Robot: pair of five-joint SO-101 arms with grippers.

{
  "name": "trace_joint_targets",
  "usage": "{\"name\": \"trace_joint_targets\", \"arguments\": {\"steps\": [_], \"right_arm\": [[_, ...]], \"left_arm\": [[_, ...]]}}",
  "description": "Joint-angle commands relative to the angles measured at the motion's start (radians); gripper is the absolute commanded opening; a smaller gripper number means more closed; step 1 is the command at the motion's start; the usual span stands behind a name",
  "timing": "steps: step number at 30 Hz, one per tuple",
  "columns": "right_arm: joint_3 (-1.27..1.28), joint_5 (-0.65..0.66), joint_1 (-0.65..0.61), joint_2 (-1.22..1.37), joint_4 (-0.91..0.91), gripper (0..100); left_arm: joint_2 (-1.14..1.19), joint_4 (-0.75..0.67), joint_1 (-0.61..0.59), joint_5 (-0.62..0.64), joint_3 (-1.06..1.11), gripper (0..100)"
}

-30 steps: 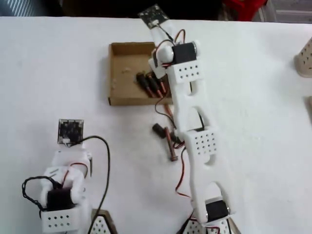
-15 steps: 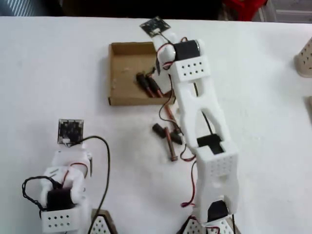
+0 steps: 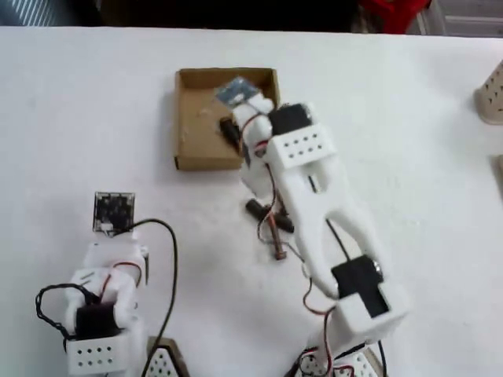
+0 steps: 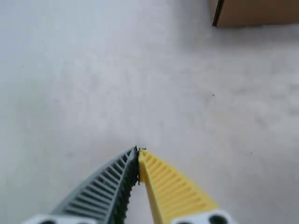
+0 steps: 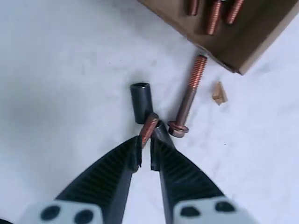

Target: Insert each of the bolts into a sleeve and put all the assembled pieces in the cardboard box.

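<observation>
The cardboard box sits at the table's middle back, with assembled pieces lying in it, their copper threads showing. In front of it lie a black sleeve, a loose copper bolt, and a second bolt beside another dark sleeve that my fingers partly cover. My right gripper hovers just above this second bolt, black fingers a narrow gap apart, holding nothing. In the high view the same parts lie beside the right arm. My left gripper is shut over bare table, well short of the box.
A small cardboard scrap lies beside the loose bolt. Beige perforated objects stand at the table's right edge. The left arm rests at the front left, with open white table between it and the box.
The right arm drew back from over the box's far side toward the front, bringing its gripper down over the loose bolts and sleeves. The left arm stayed still.
</observation>
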Motion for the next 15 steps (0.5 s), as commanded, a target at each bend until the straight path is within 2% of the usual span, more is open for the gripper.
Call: {"name": "trace_joint_targets", "arguments": {"steps": [1, 8, 13, 15], "right_arm": [[0.158, 0.011, -0.077, -0.125, -0.113, 1.8], [0.325, 0.014, -0.125, -0.148, -0.294, 3.3], [0.391, 0.114, -0.130, -0.147, -0.337, 19.9], [0.411, 0.155, -0.128, -0.147, -0.360, 23.0]], "left_arm": [[-0.004, 0.009, -0.012, -0.011, -0.002, 2], [-0.004, 0.009, -0.012, -0.011, -0.002, 3], [-0.004, 0.008, -0.012, -0.011, -0.002, 3], [-0.004, 0.008, -0.012, -0.011, -0.002, 3]]}}
